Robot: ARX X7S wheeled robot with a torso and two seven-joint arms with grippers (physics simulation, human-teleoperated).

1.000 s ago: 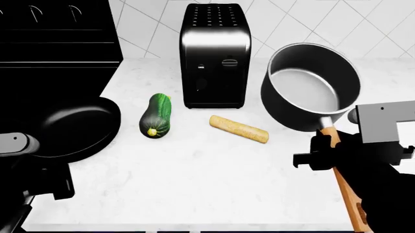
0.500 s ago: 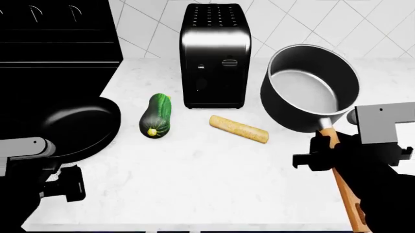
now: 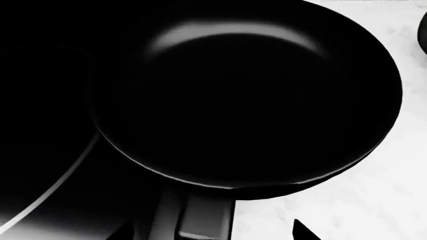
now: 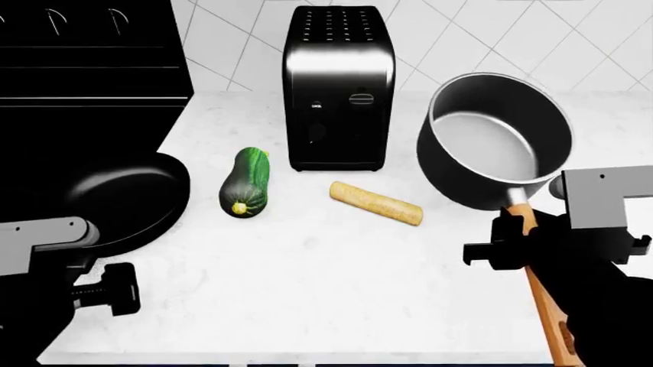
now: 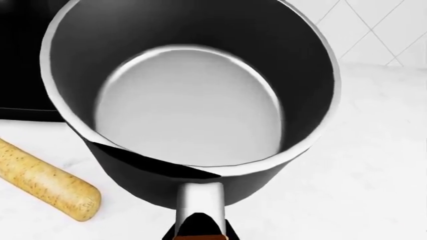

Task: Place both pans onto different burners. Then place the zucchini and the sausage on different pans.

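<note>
The black frying pan (image 4: 122,197) lies at the left, half on the black glass stovetop (image 4: 82,122) and half on the white counter. It fills the left wrist view (image 3: 247,100), where a pale curved line (image 3: 60,185) runs across the glass beside it. My left gripper (image 4: 107,289) (image 3: 212,232) is open, its fingers on either side of the pan's handle (image 3: 197,215). My right gripper (image 4: 515,248) (image 5: 200,231) is shut on the wooden handle of the grey saucepan (image 4: 498,138) (image 5: 193,100) and holds it tilted above the counter. The zucchini (image 4: 248,183) and the sausage (image 4: 375,203) (image 5: 43,182) lie on the counter.
A black toaster (image 4: 339,84) stands at the back against the tiled wall, behind the zucchini and the sausage. The counter's front edge (image 4: 306,358) runs just below my grippers. Oven controls (image 4: 82,23) sit behind the stovetop.
My left arm has come down and moved right, towards the frying pan's handle. The saucepan has shifted slightly right in my right gripper. The food has not moved.
</note>
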